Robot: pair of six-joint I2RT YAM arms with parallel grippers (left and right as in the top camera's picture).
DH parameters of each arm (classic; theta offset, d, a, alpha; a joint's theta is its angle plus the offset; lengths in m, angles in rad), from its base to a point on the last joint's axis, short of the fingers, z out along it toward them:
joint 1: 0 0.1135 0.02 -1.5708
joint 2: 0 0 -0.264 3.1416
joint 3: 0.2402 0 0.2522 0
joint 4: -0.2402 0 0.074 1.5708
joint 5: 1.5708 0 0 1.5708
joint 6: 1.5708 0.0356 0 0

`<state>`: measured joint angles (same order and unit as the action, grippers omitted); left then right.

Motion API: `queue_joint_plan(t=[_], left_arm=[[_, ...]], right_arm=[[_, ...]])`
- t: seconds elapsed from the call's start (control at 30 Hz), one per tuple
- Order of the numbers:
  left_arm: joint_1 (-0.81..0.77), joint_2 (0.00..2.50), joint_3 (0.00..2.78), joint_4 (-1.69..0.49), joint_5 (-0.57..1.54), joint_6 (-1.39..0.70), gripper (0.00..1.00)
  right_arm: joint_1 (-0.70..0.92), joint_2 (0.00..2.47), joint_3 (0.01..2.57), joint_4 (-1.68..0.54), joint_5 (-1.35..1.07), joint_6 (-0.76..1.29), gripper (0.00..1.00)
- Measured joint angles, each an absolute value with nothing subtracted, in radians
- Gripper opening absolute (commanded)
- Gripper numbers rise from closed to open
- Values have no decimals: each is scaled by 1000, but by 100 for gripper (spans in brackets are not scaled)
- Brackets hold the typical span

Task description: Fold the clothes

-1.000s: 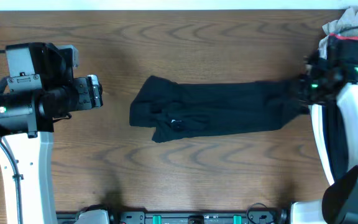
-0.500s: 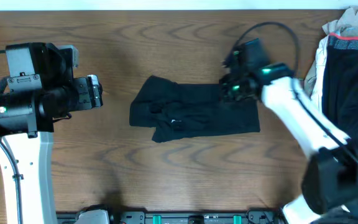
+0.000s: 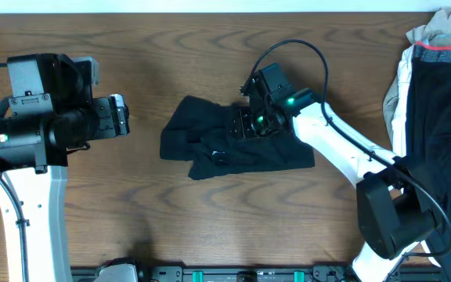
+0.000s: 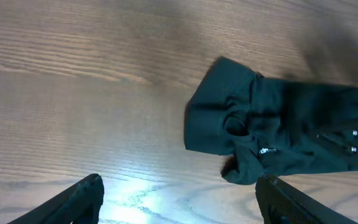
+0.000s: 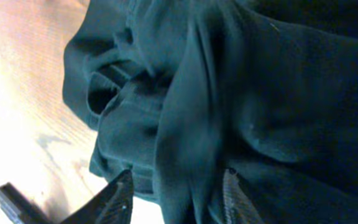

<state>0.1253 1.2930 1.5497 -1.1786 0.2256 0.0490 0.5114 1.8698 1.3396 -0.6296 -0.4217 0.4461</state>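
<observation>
Hovering at the left of the table [image 3: 131, 211], the left gripper [image 3: 120, 117] stands wide and empty, with bare wood between it and the clothes [image 3: 210, 145] bunched mid-table. Over their right half the right gripper [image 3: 249, 124] sits low, fingers [image 5: 120, 193] parted astride the cloth. More garments [image 3: 433, 117] crowd the right edge.

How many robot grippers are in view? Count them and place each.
2. The left gripper hangs over bare table left of the black T-shirt. The right gripper is over the shirt's middle, fingers apart. None appears hidden.
</observation>
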Motion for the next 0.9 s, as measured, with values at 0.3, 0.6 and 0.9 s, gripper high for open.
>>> queue_joint_plan(t=[0.3, 0.6, 0.9], left_arm=[[125, 1293, 1550, -1179, 226, 49, 81], [125, 1293, 1550, -1179, 226, 49, 81], [125, 1293, 1550, -1180, 226, 49, 81]], right_arm=[[376, 1839, 1340, -674, -448, 375, 5], [276, 1893, 1340, -682, -430, 358, 1], [418, 2017, 1328, -678, -638, 268, 2]])
